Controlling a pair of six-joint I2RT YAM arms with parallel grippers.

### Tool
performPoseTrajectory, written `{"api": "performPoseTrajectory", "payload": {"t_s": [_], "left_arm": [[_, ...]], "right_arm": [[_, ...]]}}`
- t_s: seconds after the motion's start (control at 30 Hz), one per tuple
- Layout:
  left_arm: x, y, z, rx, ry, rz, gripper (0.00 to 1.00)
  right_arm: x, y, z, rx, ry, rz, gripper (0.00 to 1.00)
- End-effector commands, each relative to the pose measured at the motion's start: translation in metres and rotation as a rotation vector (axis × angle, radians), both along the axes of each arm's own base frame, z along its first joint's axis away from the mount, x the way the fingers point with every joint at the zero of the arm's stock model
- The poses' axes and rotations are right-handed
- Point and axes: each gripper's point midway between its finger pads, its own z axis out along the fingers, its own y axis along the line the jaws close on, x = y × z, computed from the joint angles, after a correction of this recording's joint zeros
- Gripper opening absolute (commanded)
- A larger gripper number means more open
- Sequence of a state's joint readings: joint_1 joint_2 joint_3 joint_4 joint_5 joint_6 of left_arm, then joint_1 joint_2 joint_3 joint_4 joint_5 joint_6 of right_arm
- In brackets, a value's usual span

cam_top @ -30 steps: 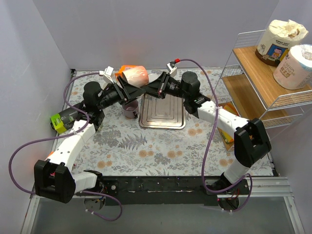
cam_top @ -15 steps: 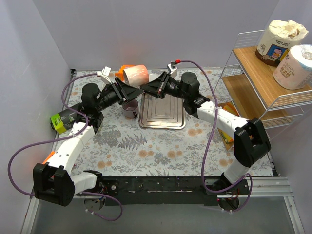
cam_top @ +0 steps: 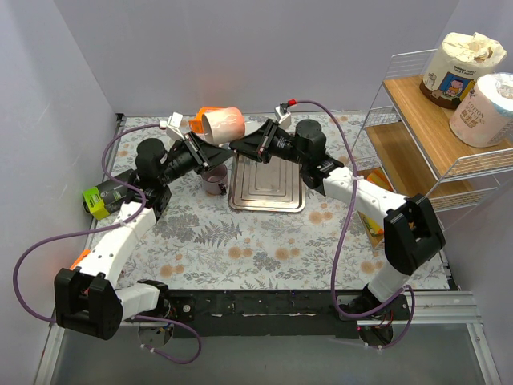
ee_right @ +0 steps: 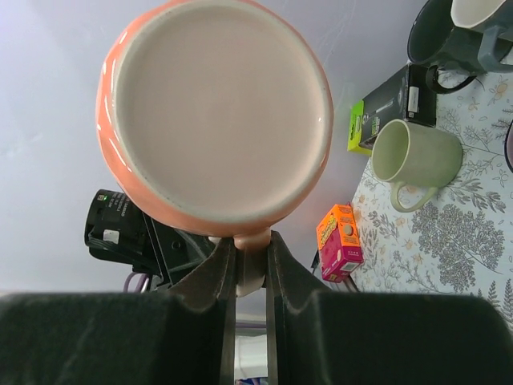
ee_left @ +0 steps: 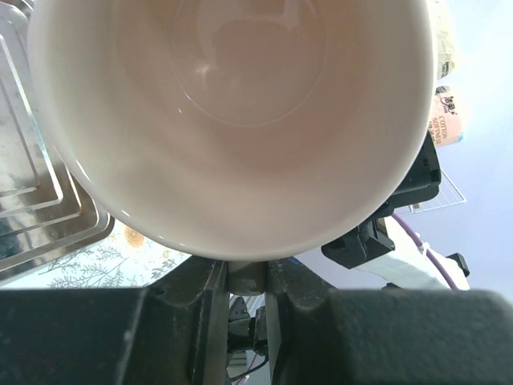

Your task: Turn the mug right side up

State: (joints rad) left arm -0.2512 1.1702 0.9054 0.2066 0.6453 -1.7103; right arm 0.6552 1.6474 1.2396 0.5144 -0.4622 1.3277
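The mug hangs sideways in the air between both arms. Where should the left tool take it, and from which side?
At the handle of the mug, coming from its open end. The mouth faces the left tool, so one finger can likely slip inside the wall and one outside. The right tool pinches the handle from the base end, leaving the mouth side free.

Tray: we see a metal tray [cam_top: 266, 186] lying flat on the floral cloth [cam_top: 240, 249].
Purple cup [cam_top: 213, 183]: we find it just beside the tray's left edge.
Wire rack [cam_top: 409, 160]: on our right, two wrapped paper rolls [cam_top: 461, 68] on top.
Green-black box [cam_top: 99, 200]: at our left edge.
Cream mug [ee_right: 413, 156]: near an orange box [ee_right: 338, 241].
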Motion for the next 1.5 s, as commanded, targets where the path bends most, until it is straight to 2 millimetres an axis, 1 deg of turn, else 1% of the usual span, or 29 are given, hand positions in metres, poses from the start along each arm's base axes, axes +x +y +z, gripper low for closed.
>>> {"api": "performPoseTrajectory", "payload": {"t_s": [0.0, 0.1, 0.13, 0.17, 0.2, 0.23, 0.3, 0.37, 0.4, 0.43, 0.47, 0.5, 0.53, 0.57, 0.6, 0.67, 0.7, 0.73, 0.77, 0.8, 0.87, 0.9, 0.93, 1.0, 1.07, 1.23, 1.27, 1.37, 1.47], "left_arm": [[0.005, 0.010, 0.025, 0.033, -0.080, 0.087, 0.00], [0.010, 0.016, 0.024, 0.060, -0.064, 0.131, 0.00], [0.011, 0.016, 0.029, 0.066, -0.070, 0.140, 0.00], [0.014, 0.019, 0.029, 0.071, -0.064, 0.158, 0.00], [0.014, 0.019, 0.027, 0.079, -0.046, 0.165, 0.00], [0.016, 0.020, 0.032, 0.080, -0.052, 0.173, 0.00], [0.018, 0.023, 0.025, 0.100, -0.013, 0.195, 0.00], [0.020, 0.027, 0.028, 0.115, -0.015, 0.217, 0.00], [0.023, 0.031, 0.024, 0.131, 0.007, 0.249, 0.00], [0.024, 0.034, 0.023, 0.145, 0.011, 0.264, 0.00], [0.025, 0.037, 0.027, 0.156, 0.006, 0.283, 0.00], [0.025, 0.042, 0.018, 0.195, 0.034, 0.306, 0.00], [0.030, 0.050, 0.013, 0.225, 0.049, 0.353, 0.00], [0.032, 0.056, 0.008, 0.256, 0.067, 0.385, 0.00], [0.029, 0.063, -0.004, 0.316, 0.109, 0.407, 0.00], [0.032, 0.082, -0.021, 0.403, 0.156, 0.493, 0.00], [0.027, 0.090, -0.041, 0.469, 0.228, 0.507, 0.00], [0.025, 0.098, -0.052, 0.526, 0.249, 0.526, 0.00], [0.027, 0.114, -0.065, 0.590, 0.293, 0.598, 0.00], [0.018, 0.124, -0.089, 0.670, 0.382, 0.607, 0.00], [0.014, 0.141, -0.107, 0.773, 0.430, 0.650, 0.00], [0.011, 0.145, -0.114, 0.803, 0.448, 0.653, 0.00], [0.007, 0.148, -0.123, 0.826, 0.455, 0.649, 0.00], [0.007, 0.152, -0.130, 0.850, 0.459, 0.664, 0.00], [0.008, 0.154, -0.142, 0.882, 0.488, 0.660, 0.00], [0.014, 0.147, -0.174, 0.915, 0.521, 0.600, 0.00], [0.017, 0.146, -0.182, 0.925, 0.534, 0.587, 0.00], [0.025, 0.143, -0.197, 0.956, 0.544, 0.553, 0.00], [0.025, 0.146, -0.208, 1.002, 0.568, 0.537, 0.00]], "right_arm": [[-0.024, 0.009, 0.038, 0.075, -0.158, 0.089, 0.01], [-0.028, 0.009, 0.037, 0.092, -0.175, 0.120, 0.12], [-0.029, 0.010, 0.036, 0.089, -0.173, 0.129, 0.15], [-0.029, 0.011, 0.035, 0.085, -0.171, 0.129, 0.21], [-0.028, 0.011, 0.033, 0.080, -0.169, 0.129, 0.23], [-0.027, 0.011, 0.028, 0.061, -0.161, 0.128, 0.27], [-0.026, 0.011, 0.024, 0.039, -0.159, 0.131, 0.37], [-0.021, 0.011, 0.008, -0.033, -0.136, 0.127, 0.49], [-0.019, 0.010, 0.005, -0.053, -0.136, 0.120, 0.50], [-0.015, 0.007, -0.003, -0.089, -0.132, 0.108, 0.52], [-0.015, 0.007, -0.008, -0.108, -0.125, 0.104, 0.56], [-0.013, 0.004, -0.008, -0.123, -0.129, 0.093, 0.58], [-0.008, 0.001, -0.018, -0.163, -0.121, 0.069, 0.61], [-0.006, -0.001, -0.020, -0.184, -0.115, 0.056, 0.62], [-0.003, -0.004, -0.023, -0.208, -0.110, 0.038, 0.62], [0.007, -0.013, -0.038, -0.288, -0.073, 0.000, 0.62], [0.010, -0.016, -0.045, -0.311, -0.059, -0.007, 0.62], [0.014, -0.021, -0.051, -0.335, -0.040, -0.015, 0.62], [0.015, -0.024, -0.054, -0.343, -0.030, -0.019, 0.61], [0.016, -0.025, -0.056, -0.349, -0.022, -0.021, 0.61], [0.018, -0.030, -0.062, -0.357, -0.008, -0.028, 0.60], [0.019, -0.031, -0.065, -0.362, -0.002, -0.033, 0.60], [0.020, -0.032, -0.065, -0.360, 0.001, -0.035, 0.59], [0.020, -0.032, -0.069, -0.363, 0.011, -0.032, 0.59], [0.021, -0.033, -0.068, -0.359, 0.014, -0.029, 0.58], [0.024, -0.037, -0.074, -0.368, 0.026, -0.035, 0.58], [0.024, -0.038, -0.074, -0.369, 0.024, -0.036, 0.59], [0.024, -0.039, -0.076, -0.384, 0.013, -0.038, 0.62], [0.024, -0.042, -0.079, -0.398, 0.017, -0.040, 0.64]]}}
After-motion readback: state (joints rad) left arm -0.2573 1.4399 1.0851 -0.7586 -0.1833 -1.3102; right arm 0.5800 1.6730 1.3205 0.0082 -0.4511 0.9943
